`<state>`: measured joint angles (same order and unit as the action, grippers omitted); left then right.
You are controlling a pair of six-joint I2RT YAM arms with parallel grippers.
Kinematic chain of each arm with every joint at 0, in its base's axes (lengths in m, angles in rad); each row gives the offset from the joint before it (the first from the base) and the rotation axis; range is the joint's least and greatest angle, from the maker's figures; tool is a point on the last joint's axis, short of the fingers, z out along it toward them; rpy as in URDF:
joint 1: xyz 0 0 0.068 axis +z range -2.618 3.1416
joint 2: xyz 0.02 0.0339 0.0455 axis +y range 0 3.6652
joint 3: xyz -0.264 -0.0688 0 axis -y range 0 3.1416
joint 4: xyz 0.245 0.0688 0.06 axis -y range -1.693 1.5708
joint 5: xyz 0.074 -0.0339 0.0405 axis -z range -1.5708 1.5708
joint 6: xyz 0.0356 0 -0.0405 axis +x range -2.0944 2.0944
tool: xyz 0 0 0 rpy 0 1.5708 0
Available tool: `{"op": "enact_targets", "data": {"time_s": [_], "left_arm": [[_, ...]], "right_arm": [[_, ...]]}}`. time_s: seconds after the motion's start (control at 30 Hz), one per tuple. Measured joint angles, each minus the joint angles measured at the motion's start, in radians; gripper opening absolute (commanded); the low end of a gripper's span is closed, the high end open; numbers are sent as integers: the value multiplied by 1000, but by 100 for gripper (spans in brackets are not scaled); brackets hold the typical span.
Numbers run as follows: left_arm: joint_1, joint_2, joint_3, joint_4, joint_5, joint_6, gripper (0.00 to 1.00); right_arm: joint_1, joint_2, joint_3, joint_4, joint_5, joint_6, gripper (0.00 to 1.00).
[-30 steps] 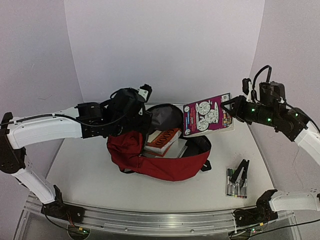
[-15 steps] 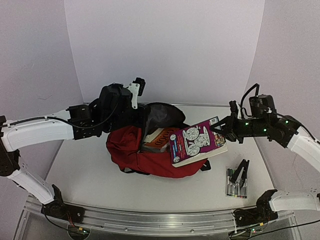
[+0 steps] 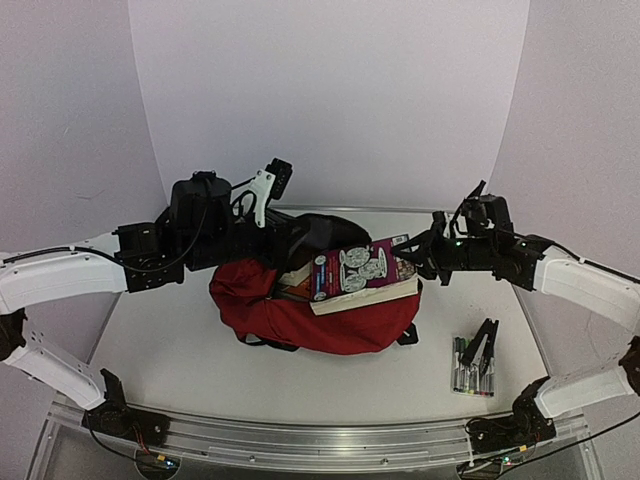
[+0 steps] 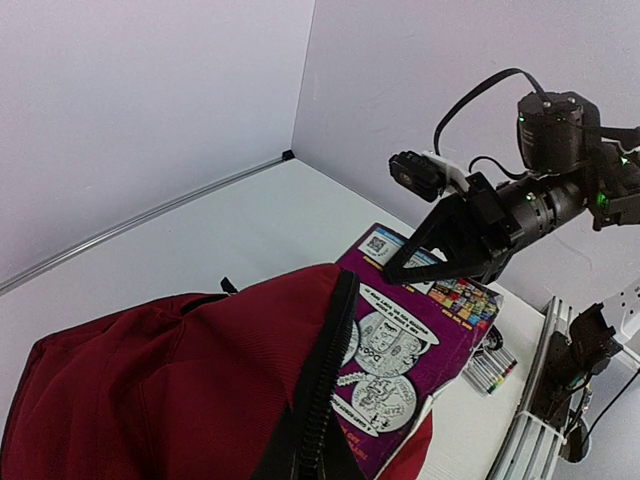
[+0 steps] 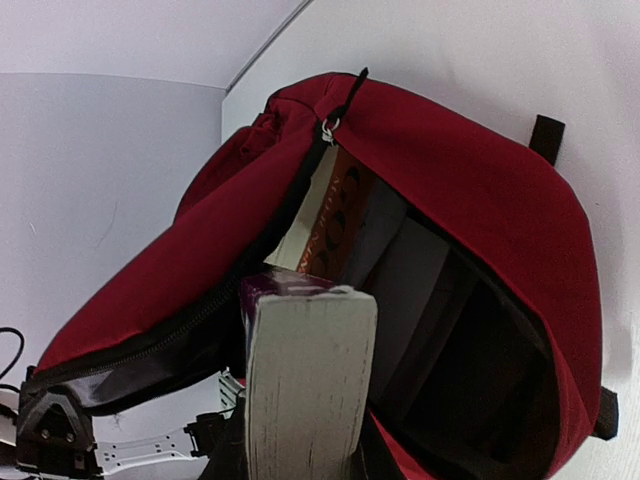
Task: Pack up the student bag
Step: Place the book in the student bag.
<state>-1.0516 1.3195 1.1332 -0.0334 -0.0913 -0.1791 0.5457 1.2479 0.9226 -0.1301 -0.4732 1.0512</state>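
The student bag (image 3: 300,325) lies at mid-table, dark red, with its mouth facing right and its upper flap lifted. My left gripper (image 3: 285,240) is shut on that flap's zip edge (image 4: 335,350); its fingertips show at the bottom edge of the left wrist view. A purple cartoon-covered book (image 3: 360,272) lies tilted across the bag's mouth, its left end inside. My right gripper (image 3: 418,262) is shut on the book's right end. In the right wrist view the book's page edge (image 5: 305,380) sits between the fingers, pointing into the bag's black interior (image 5: 470,400).
An orange-brown book (image 5: 340,215) and another book stand inside the bag. A pack of markers (image 3: 472,368) with a black clip (image 3: 483,345) on it lies at the front right. White walls close in the back and both sides.
The right gripper has carried the purple book down and to the left, from upright above the table's right side into the bag's mouth. The left arm has drawn back to the left, holding the flap up.
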Motion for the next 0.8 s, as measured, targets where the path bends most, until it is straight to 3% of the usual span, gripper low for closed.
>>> {"op": "enact_targets", "data": {"time_s": [0.4, 0.8], "left_arm": [[3, -4, -3, 3, 37, 22, 0], [4, 39, -2, 69, 57, -14, 0]], "right_arm": [[78, 93, -20, 320, 141, 274, 0], [235, 274, -19, 403, 424, 402, 0]]}}
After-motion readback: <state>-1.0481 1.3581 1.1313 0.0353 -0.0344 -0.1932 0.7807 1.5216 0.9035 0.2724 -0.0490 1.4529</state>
